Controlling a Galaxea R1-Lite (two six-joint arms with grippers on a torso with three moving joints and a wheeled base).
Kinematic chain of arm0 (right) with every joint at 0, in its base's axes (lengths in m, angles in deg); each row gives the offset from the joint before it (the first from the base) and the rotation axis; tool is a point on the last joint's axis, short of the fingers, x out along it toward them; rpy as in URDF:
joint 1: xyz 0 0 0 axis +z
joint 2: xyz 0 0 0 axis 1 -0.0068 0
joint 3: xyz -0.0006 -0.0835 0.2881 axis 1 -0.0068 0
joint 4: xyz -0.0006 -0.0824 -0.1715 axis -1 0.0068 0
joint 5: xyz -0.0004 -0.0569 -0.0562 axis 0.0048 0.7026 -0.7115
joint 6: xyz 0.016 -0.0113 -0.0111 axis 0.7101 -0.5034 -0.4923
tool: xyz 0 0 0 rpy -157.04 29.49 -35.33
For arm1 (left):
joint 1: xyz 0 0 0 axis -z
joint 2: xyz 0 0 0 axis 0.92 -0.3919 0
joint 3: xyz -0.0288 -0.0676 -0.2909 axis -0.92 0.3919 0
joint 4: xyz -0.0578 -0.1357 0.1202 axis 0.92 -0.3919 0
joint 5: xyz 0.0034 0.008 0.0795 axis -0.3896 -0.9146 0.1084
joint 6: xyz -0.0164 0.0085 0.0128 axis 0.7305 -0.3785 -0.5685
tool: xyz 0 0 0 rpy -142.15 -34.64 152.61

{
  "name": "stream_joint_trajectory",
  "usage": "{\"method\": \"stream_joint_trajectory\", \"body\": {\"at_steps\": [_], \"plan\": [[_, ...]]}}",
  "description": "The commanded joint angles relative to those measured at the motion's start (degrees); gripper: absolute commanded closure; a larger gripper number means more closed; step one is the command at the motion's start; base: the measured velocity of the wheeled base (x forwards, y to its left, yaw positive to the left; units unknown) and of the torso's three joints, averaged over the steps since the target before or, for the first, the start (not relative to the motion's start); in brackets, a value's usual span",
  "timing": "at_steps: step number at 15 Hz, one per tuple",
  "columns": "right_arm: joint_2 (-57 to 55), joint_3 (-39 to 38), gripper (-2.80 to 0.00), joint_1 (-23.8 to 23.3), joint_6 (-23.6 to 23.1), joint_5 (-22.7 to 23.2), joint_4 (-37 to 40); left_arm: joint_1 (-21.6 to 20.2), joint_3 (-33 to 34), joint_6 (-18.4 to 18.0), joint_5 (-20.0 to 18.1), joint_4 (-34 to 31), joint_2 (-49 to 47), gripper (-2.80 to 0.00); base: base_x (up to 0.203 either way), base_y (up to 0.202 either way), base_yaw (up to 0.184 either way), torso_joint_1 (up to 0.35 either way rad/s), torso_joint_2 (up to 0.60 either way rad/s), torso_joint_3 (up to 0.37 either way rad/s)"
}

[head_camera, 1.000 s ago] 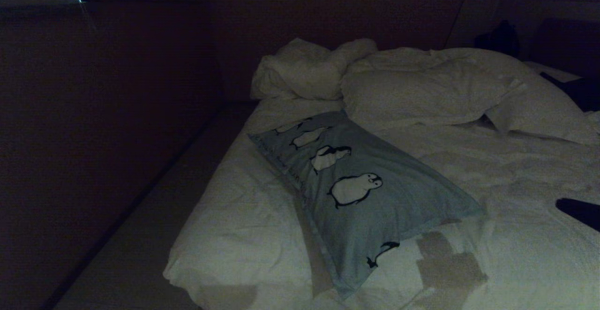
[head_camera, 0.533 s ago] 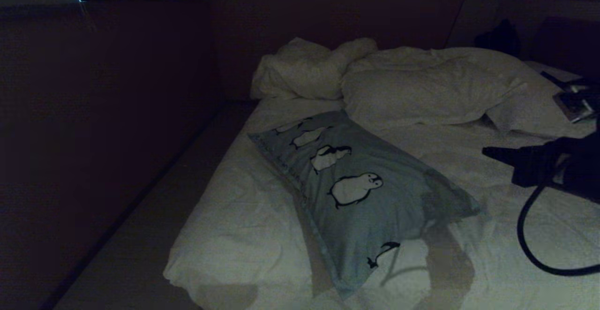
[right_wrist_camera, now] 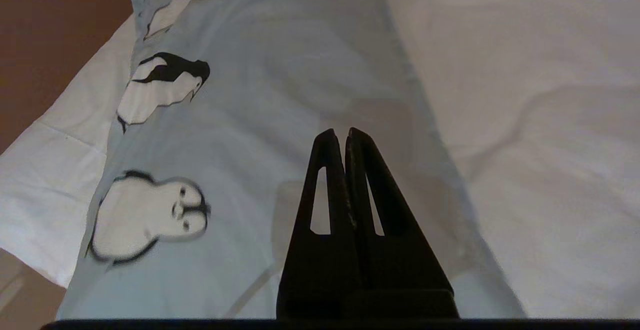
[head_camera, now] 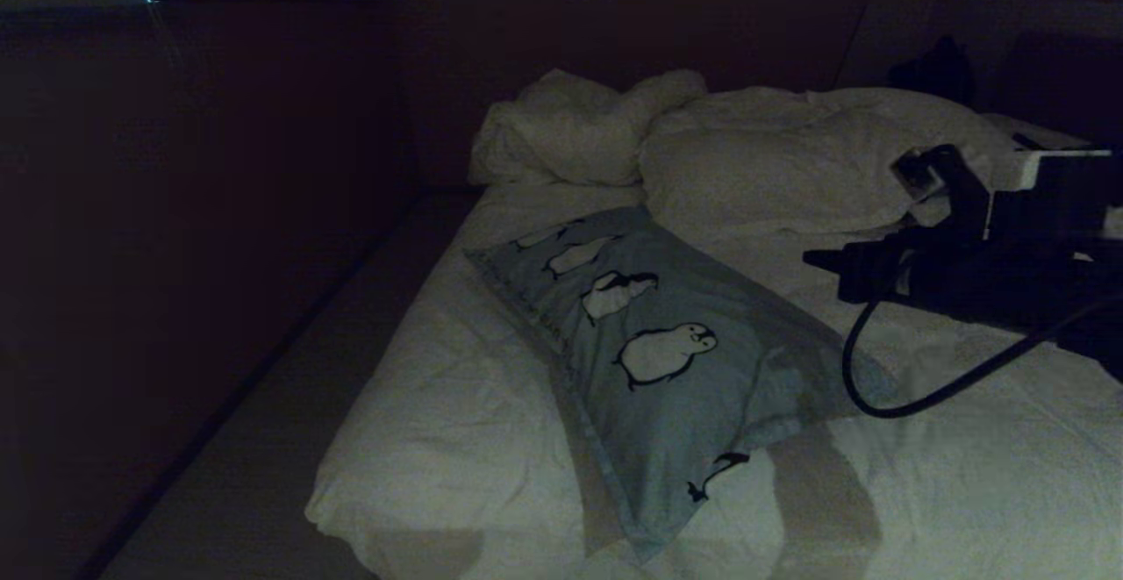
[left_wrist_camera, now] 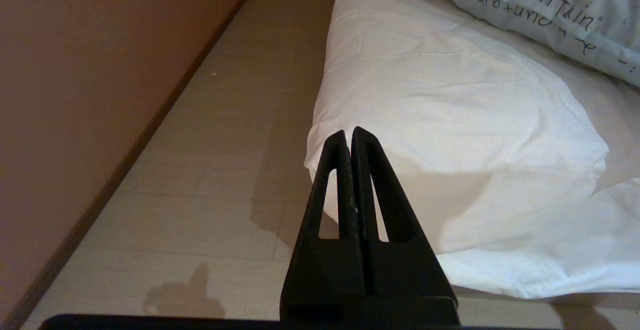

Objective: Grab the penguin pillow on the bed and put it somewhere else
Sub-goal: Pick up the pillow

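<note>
The penguin pillow [head_camera: 667,361], grey-blue with black-and-white penguins, lies slantwise on the near left part of the bed [head_camera: 965,466]. In the head view my right gripper [head_camera: 809,259] reaches in from the right, hanging above the pillow's right edge, shut and empty. The right wrist view looks down on the pillow [right_wrist_camera: 240,135] with the shut right gripper [right_wrist_camera: 340,133] over its right half, apart from the cloth. My left gripper [left_wrist_camera: 348,133] is shut and empty, low beside the bed's near left corner [left_wrist_camera: 450,120]; the pillow's edge with dark script [left_wrist_camera: 540,5] shows beyond it.
Plain white pillows [head_camera: 790,159] and bunched bedding [head_camera: 570,128] lie at the head of the bed. A strip of pale floor [head_camera: 263,440] runs between the bed and a dark wall [head_camera: 175,211] on the left. A black cable [head_camera: 886,387] hangs from my right arm.
My right arm has come in from the right edge and reached leftward until its shut gripper hangs over the pillow's right edge. The pillow has not moved.
</note>
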Motion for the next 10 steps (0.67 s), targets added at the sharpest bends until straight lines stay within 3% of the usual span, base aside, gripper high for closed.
{"method": "stream_joint_trajectory", "body": {"at_steps": [1, 8, 9, 10], "plan": [[-5.85, 3.21, 0.00, 1.15, 0.38, -0.02, -0.23, 0.06, 0.09, 0.08, 0.02, -0.02, 0.02, 0.00, 0.000, 0.000, 0.000, 0.000, 0.00, 0.000], [-13.86, 8.99, 0.00, 3.54, 0.25, -0.71, -1.97, 0.00, 0.09, 0.06, 0.02, -0.02, 0.02, 0.00, 0.000, 0.000, 0.000, 0.005, 0.00, 0.000], [-13.65, 8.43, -2.80, 4.19, 0.31, -0.84, -2.79, 0.00, 0.09, 0.08, 0.02, -0.02, 0.02, 0.00, 0.000, 0.000, 0.000, 0.000, 0.00, 0.000], [-13.11, 8.05, -2.80, 4.48, 0.32, -0.78, -2.80, 0.00, 0.09, 0.06, 0.02, -0.02, 0.02, 0.00, 0.000, 0.000, 0.000, 0.000, 0.00, 0.000]]}}
